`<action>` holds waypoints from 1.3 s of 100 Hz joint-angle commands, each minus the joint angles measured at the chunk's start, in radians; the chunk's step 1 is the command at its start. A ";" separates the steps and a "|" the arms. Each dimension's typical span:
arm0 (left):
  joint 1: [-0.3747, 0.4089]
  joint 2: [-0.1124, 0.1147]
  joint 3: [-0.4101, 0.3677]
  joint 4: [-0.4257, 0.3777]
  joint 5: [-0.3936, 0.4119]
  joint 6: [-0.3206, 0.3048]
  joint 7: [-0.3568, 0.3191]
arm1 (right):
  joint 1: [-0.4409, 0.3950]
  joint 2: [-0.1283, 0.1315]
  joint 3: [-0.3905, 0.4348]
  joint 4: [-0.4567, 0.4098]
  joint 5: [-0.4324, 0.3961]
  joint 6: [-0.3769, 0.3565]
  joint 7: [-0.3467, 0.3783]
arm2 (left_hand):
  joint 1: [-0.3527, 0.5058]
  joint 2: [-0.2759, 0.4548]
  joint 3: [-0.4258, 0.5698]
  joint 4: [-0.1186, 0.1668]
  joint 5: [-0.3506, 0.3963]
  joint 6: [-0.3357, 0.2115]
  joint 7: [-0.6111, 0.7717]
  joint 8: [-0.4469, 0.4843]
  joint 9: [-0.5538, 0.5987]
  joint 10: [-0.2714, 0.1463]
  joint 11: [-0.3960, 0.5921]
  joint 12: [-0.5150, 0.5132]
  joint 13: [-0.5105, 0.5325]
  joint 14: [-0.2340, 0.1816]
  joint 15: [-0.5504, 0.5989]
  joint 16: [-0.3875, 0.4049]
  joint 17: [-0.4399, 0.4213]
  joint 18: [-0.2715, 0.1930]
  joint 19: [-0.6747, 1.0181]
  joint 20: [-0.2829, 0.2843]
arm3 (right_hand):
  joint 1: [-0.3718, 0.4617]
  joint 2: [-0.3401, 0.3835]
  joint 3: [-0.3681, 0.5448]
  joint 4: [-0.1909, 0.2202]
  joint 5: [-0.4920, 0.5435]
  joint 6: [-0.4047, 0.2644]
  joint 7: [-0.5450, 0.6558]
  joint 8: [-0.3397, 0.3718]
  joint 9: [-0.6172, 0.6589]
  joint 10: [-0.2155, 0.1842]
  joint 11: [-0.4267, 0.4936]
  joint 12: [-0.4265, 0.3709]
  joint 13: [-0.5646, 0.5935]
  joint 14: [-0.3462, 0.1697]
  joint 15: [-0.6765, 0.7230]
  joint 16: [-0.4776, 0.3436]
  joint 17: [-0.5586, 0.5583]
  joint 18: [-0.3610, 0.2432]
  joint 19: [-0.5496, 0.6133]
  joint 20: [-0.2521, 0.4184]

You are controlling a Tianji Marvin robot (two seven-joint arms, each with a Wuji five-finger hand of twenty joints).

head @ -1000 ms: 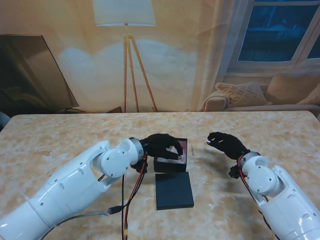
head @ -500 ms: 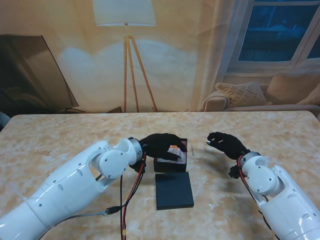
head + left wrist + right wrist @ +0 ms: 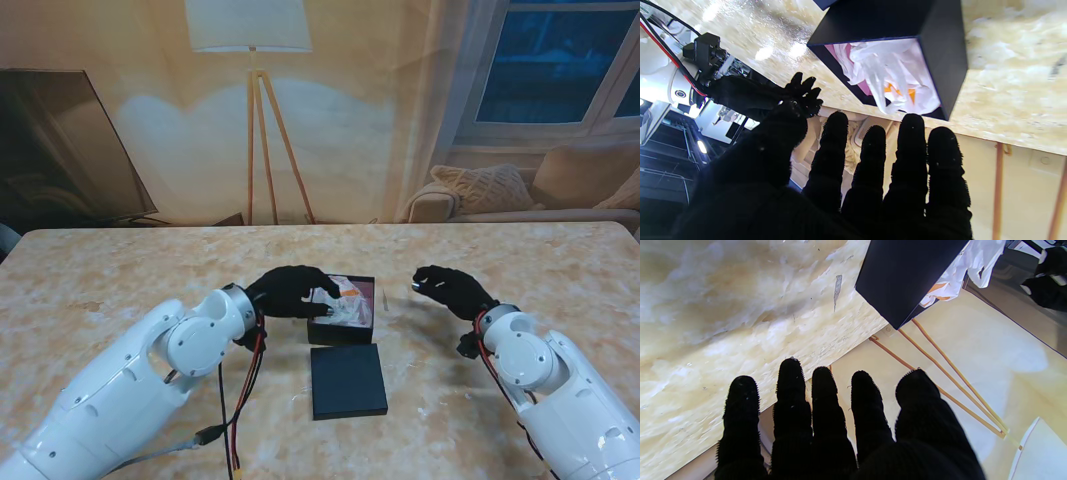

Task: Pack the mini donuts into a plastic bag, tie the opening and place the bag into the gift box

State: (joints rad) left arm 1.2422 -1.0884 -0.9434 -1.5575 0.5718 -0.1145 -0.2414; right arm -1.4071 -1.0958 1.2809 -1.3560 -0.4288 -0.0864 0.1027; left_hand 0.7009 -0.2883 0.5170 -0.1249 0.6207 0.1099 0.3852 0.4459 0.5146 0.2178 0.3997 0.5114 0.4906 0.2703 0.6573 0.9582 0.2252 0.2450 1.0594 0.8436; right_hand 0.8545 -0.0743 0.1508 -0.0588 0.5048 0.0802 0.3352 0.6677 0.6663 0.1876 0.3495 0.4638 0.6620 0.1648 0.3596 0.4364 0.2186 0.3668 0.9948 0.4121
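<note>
Lid [image 3: 348,381] flat nr gift box [image 3: 343,331] – bag [image 3: 343,301] inside.

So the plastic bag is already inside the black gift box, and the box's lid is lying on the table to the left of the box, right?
Not quite. The plastic bag is inside the gift box, but the lid lies on the table nearer to me than the box, not to its left. The stand's view shows it.

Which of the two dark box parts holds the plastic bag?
The open gift box farther from me, beside the left robot hand; white plastic bag inside. The flat lid nearer me carries nothing.
</note>
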 commanded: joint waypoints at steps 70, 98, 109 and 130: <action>0.268 0.029 -0.233 -0.007 0.148 -0.063 0.105 | -0.021 0.046 -0.081 -0.121 0.039 0.102 0.281 | 0.047 0.015 0.018 0.019 0.103 0.096 -0.087 -0.030 0.128 0.013 0.090 0.072 0.117 0.020 0.000 0.002 0.036 0.006 0.052 -0.007 | 0.053 -0.060 0.001 -0.013 0.088 -0.079 0.161 -0.113 0.138 -0.062 0.147 0.142 0.092 -0.046 0.359 0.220 0.109 -0.055 0.118 0.069; 0.274 0.033 -0.221 0.025 0.117 -0.038 0.070 | -0.054 0.068 -0.075 -0.183 0.018 0.143 0.374 | 0.050 0.019 0.023 0.017 0.147 0.090 -0.071 -0.022 0.189 -0.003 0.132 0.120 0.163 0.027 0.066 0.054 0.067 0.009 0.104 0.016 | 0.077 -0.058 0.027 -0.026 0.128 -0.025 0.209 -0.239 0.223 -0.045 -0.031 -0.054 0.222 -0.067 0.330 0.161 0.189 -0.073 0.115 0.027; 0.269 0.038 -0.215 0.039 0.099 -0.036 0.035 | -0.067 0.082 -0.070 -0.209 -0.006 0.142 0.426 | 0.064 0.023 0.001 0.007 0.166 0.071 -0.057 -0.015 0.200 -0.018 0.098 0.101 0.138 0.035 0.018 0.032 0.041 0.021 0.066 0.000 | 0.096 -0.077 0.047 -0.036 0.126 -0.032 0.225 -0.247 0.194 -0.062 -0.091 -0.133 0.244 -0.086 0.380 0.179 0.204 -0.088 0.121 0.003; 0.260 0.054 -0.213 0.058 0.067 -0.066 -0.052 | -0.077 0.102 -0.064 -0.241 -0.016 0.134 0.512 | 0.129 0.018 -0.099 -0.021 0.202 0.026 -0.043 0.001 0.216 -0.080 -0.015 -0.050 0.060 0.013 -0.231 -0.203 -0.031 0.048 -0.113 -0.101 | 0.115 -0.112 0.096 -0.055 0.123 -0.054 0.301 -0.294 0.137 -0.115 -0.136 -0.199 0.249 -0.110 0.418 0.181 0.234 -0.116 0.151 0.001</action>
State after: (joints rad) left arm 1.5020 -1.0423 -1.1597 -1.5071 0.6411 -0.1692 -0.2722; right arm -1.4752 -0.9966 1.2225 -1.5892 -0.4555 0.0519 0.5896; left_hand 0.8058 -0.2884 0.4445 -0.1243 0.7899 0.1533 0.3260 0.4359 0.7097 0.1687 0.4035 0.4888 0.5658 0.2934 0.4802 0.8129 0.2152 0.2802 0.9807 0.7756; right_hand 0.9300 -0.1506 0.2294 -0.0781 0.6271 0.0471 0.6098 0.3857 0.8420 0.1141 0.2376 0.2834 0.8927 0.0756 0.7592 0.6138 0.4467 0.2701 1.1168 0.4229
